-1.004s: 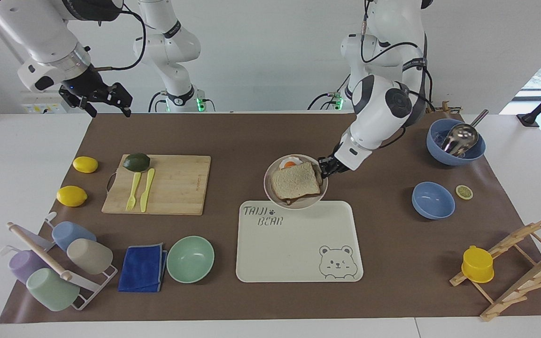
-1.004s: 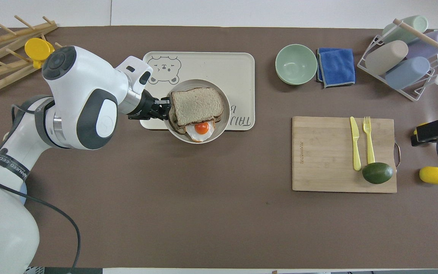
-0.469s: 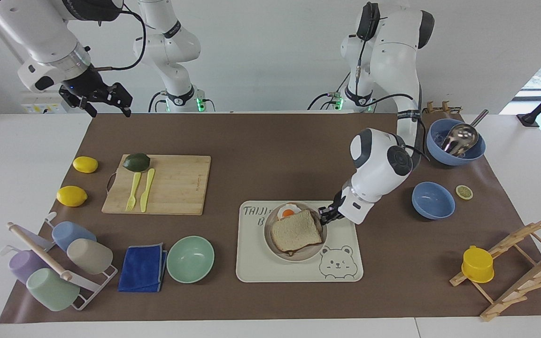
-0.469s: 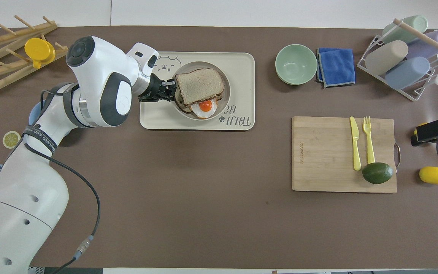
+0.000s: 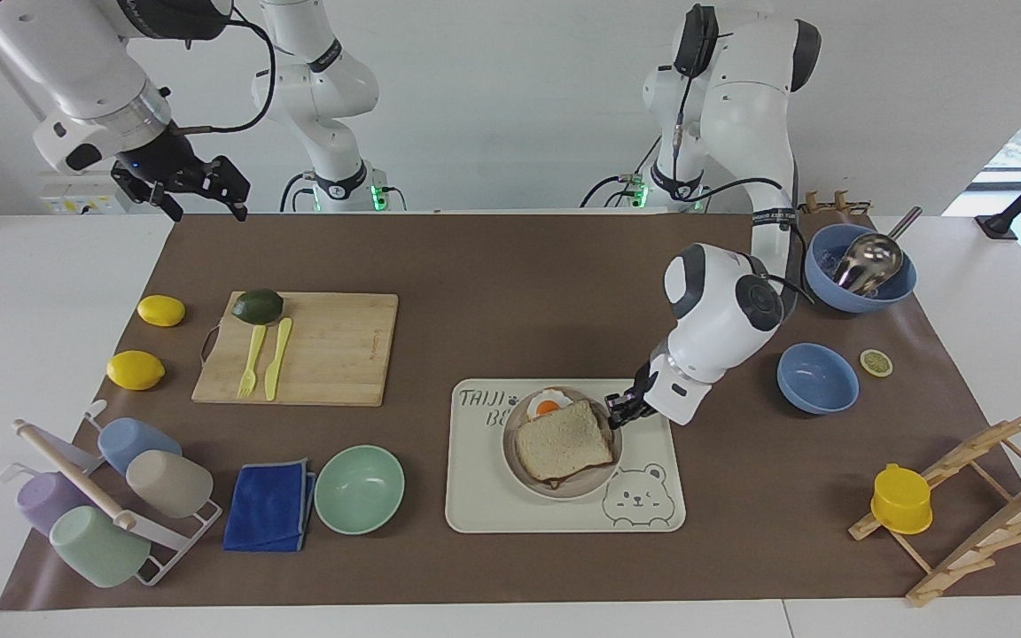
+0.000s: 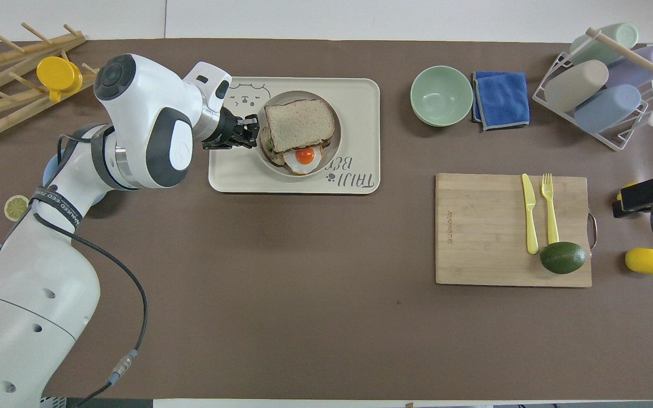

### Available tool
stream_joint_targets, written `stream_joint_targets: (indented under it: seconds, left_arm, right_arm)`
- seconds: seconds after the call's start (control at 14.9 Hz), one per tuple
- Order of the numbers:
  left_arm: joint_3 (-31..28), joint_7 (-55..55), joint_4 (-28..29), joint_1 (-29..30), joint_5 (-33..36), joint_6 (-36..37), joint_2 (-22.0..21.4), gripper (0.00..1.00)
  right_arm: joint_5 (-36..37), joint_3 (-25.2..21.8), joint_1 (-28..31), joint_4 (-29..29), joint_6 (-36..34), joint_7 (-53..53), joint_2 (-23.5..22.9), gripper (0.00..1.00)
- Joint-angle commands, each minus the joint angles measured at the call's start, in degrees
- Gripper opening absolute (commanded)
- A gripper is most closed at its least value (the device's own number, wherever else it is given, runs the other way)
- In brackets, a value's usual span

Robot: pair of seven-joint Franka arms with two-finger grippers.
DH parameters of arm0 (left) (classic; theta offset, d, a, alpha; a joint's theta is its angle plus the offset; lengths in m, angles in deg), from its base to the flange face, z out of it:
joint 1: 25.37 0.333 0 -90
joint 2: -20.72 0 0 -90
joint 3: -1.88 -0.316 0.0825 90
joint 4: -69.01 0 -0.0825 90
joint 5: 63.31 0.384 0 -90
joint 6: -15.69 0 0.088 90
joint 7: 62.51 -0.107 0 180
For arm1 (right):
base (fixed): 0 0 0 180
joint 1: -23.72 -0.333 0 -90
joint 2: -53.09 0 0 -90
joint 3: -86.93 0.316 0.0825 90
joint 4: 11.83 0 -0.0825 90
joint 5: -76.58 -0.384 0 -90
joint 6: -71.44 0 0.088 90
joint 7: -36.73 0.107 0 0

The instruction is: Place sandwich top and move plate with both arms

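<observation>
ease the black two-finger left gripper [image 5: 619,413], seemingly just unpinching, off the small round beige-grey plate [image 5: 601,479] on the cream bear tray [image 5: 643,523]. withdraw level, sparing the plain light-brown bread top [image 5: 564,439]. leave the spread right gripper [image 5: 200,188] waiting well apart from the tray.

Plate [image 6: 332,148] on tray [image 6: 360,96], sandwich top [image 6: 299,117] over egg, left hand [image 6: 251,131] at rim

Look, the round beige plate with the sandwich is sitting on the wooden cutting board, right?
Not quite. The round beige plate with the sandwich sits on the cream rectangular tray with the bear drawing, not the wooden cutting board. The facing view shows it.
</observation>
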Motion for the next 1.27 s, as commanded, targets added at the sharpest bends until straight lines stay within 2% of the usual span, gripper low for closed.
stream_joint_targets:
  seconds: [0.0,0.13,0.33,0.47,0.74,0.94,1.21]
  left_arm:
    - [-0.2,-0.8,0.0,1.1,0.8,0.9,-0.7,1.00]
    - [-0.3,-0.9,-0.9,3.2,2.9,4.6,-2.6,1.00]
    - [-0.4,-0.9,-0.5,7.1,5.2,11.5,-9.6,1.00]
    - [-1.6,-1.0,-0.5,7.3,10.9,15.3,-14.0,1.00]
    - [-1.7,-1.0,-0.5,9.8,17.0,21.9,-21.8,1.00]
    - [-1.6,-1.8,-0.2,9.9,21.2,30.1,-28.3,1.00]
    - [-1.7,-7.9,-0.2,9.7,21.4,43.0,-34.6,1.00]
  right_arm:
    - [0.0,0.4,0.4,-0.9,-0.2,-0.5,1.1,1.00]
    - [0.0,0.4,0.3,-0.9,-0.1,-0.5,1.1,1.00]
    - [-0.1,0.4,0.4,-0.9,-0.2,-0.5,1.1,1.00]
    - [0.0,0.4,0.4,-0.9,-0.1,-0.5,1.1,1.00]
    - [0.0,0.4,0.4,-0.9,-0.2,-0.5,1.1,1.00]
    - [-0.1,0.4,0.4,-0.9,-0.2,-0.5,1.1,1.00]
    - [0.0,0.4,0.3,-0.9,-0.2,-0.5,1.1,1.00]
